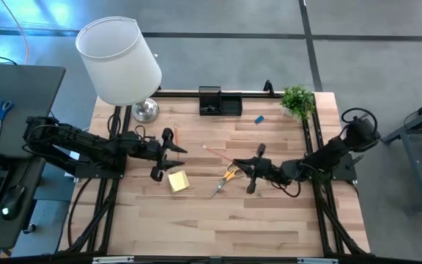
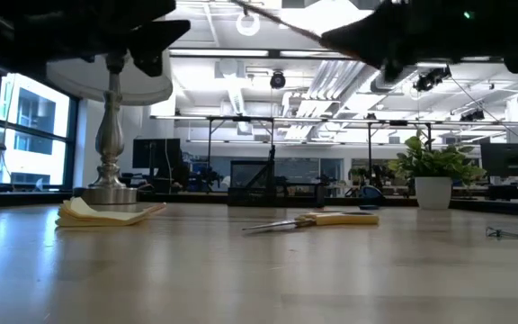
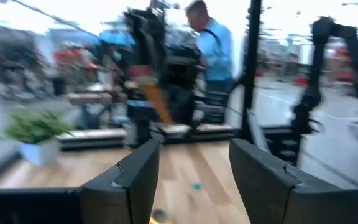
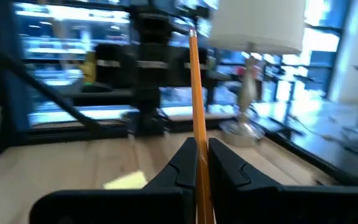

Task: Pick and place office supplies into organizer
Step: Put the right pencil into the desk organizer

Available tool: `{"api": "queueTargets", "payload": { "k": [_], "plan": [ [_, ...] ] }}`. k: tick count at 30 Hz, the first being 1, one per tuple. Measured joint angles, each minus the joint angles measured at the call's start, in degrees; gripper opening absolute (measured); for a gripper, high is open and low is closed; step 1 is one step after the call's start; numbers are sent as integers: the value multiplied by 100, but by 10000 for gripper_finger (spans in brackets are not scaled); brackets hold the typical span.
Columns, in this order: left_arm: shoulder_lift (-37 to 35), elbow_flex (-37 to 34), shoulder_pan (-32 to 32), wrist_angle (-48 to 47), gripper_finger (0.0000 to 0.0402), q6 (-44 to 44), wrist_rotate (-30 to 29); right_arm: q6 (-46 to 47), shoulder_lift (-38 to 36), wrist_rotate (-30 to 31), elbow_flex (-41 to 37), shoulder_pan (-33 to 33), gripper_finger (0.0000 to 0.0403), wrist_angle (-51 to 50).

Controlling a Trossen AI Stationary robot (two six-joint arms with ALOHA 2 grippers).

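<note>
Fingers of the right gripper [image 4: 199, 163] are clenched on a pencil [image 4: 196, 93], held above mid-tabletop; the left gripper [image 3: 191, 180] is spread and empty; handover to the left gripper is judged next.

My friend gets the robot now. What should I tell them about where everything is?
Right gripper: shut on an orange pencil, raised above the table.
Left gripper: open and empty, in the air near the sticky-note pad.
On the table: the pad, the orange-handled scissors at the middle, and the blue eraser near the plant.
The organizer sits at the back edge and already holds something small and dark.
Left: drop the pencil in, then pad, scissors, eraser.
</note>
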Motion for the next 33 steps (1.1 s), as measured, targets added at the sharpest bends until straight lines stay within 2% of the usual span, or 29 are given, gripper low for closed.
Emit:
{"api": "queueTargets", "payload": {
  "k": [3,5,9,14,19,26,33],
  "plan": [
    [0,4,0,432,184,32,-424,-313,93,-701,372,-231,5,65],
    [1,4,2,712,184,-7,-488,-535,114,-1108,627,-386,5,29],
    [0,41,0,1088,184,-90,-311,-787,112,-1736,1107,-707,5,-314],
    [2,432,-3,1124,184,-219,-150,-823,112,-2357,1634,-1053,5,-1091],
    [2,707,-4,1085,184,-213,-138,-968,112,-2489,1873,-1181,5,-1299],
    [4,739,-4,1084,184,-186,-139,-935,115,-2632,1920,-1421,5,-1298],
    [4,739,-4,1119,184,-119,-170,-692,460,-2856,1920,-1710,5,-887]
  ]
}}
